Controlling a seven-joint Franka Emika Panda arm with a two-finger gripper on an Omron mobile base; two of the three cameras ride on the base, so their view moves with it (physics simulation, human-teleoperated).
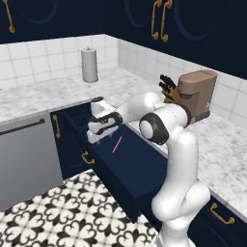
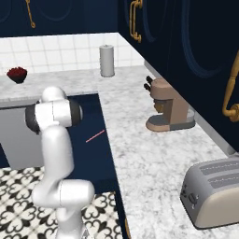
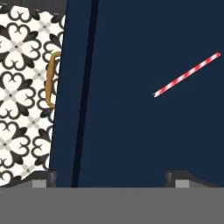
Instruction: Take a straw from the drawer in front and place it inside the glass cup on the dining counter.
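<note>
Where it lies flat, straw (image 3: 187, 74) thin, straight, red-white striped, in navy drawer (image 3: 131, 140).

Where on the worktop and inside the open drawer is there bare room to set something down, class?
The marble worktop lies bare between the coffee machine and the toaster, and again before the paper towel roll. The drawer floor is bare around the straw. It is most crowded where the gripper hangs.

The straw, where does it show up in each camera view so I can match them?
Left base view: straw at centre, on the open drawer's floor.
Right base view: left of centre.
Hand view: upper right.
Shared landmark: the navy drawer floor beneath it.
</note>
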